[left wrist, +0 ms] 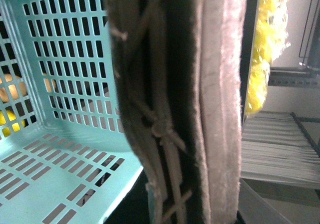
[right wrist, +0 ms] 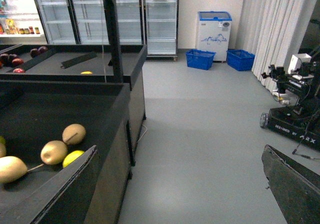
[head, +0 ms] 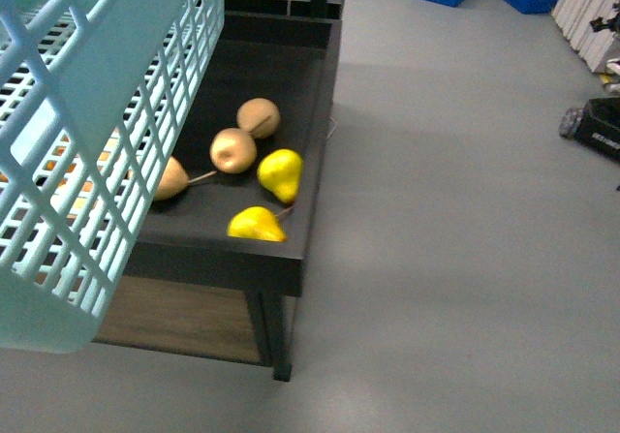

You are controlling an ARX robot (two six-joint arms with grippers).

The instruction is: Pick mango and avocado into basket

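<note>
The turquoise basket (head: 87, 113) hangs tilted and fills the left of the front view, in front of the black display table (head: 281, 259). My left gripper (left wrist: 185, 134) is shut on its grey-brown handles (left wrist: 145, 83), which are tied with zip ties; the basket's lattice wall and floor (left wrist: 60, 58) show beside them and look empty. My right gripper (right wrist: 175, 189) is open and empty over the grey floor beside the table's edge. No mango or avocado shows. Orange shapes (head: 68, 176) seen through the lattice are too hidden to name.
Tan pears (head: 233, 149) and yellow pears (head: 281, 173) lie on the table, also in the right wrist view (right wrist: 53, 152). A small yellow fruit (right wrist: 86, 72) lies on the far table. Blue crates (right wrist: 200, 58), glass fridges and another robot (right wrist: 295, 114) stand beyond the open floor.
</note>
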